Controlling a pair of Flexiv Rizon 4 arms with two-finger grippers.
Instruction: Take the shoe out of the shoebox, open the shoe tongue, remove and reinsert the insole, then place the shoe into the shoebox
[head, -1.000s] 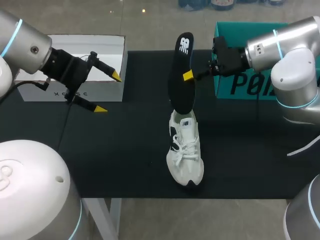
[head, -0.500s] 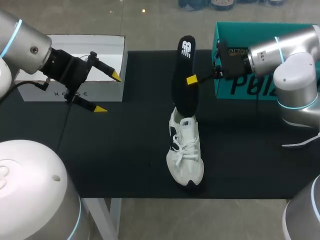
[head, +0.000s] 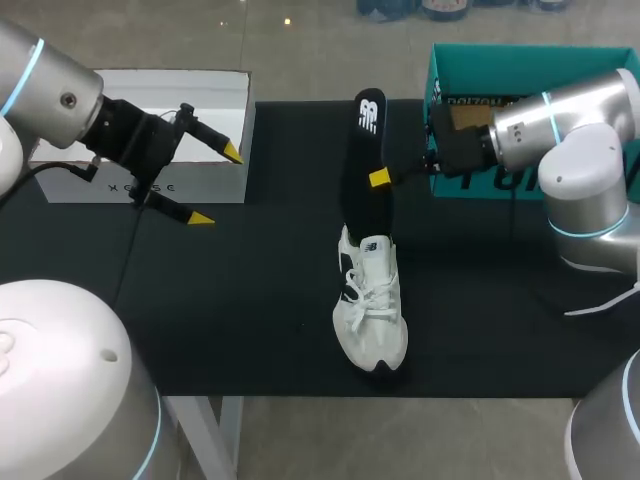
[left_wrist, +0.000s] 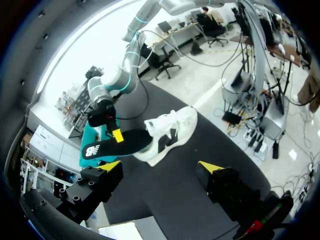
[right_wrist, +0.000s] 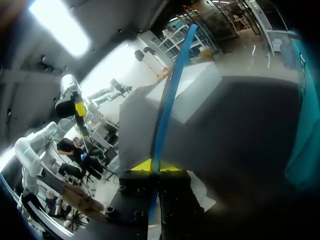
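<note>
Two arms in the head view. Our left gripper (head: 216, 185) hangs wide open with nothing in it, just in front of the white box (head: 150, 130) at the table's (head: 250, 300) far left. Our right gripper (head: 378, 178) is pinched on the edge of the black insole (head: 362, 170), which stands at a slant. The insole has a white logo near its top end, and its bottom end meets the heel opening of the white shoe (head: 370, 310). The shoe sits mid-table on its sole, toe toward us, laces tied. The teal box (head: 520, 70) is at the far right, behind that arm. Both boxes have lettering on the front, partly blocked.

Left wrist view: our own gripper (left_wrist: 160, 167) is spread wide over bare table. Well ahead are the shoe (left_wrist: 172, 132) and the insole (left_wrist: 120, 142), logo showing, with the right gripper (left_wrist: 117, 135) clamped on it.

Right wrist view: our right gripper (right_wrist: 156, 167) is closed narrow on the insole (right_wrist: 167, 100), seen edge-on as a thin blue line between the tips. The white box (right_wrist: 192, 95) lies ahead, the teal box (right_wrist: 305, 125) is right beside us, and the left gripper (right_wrist: 75, 107) is far off.
</note>
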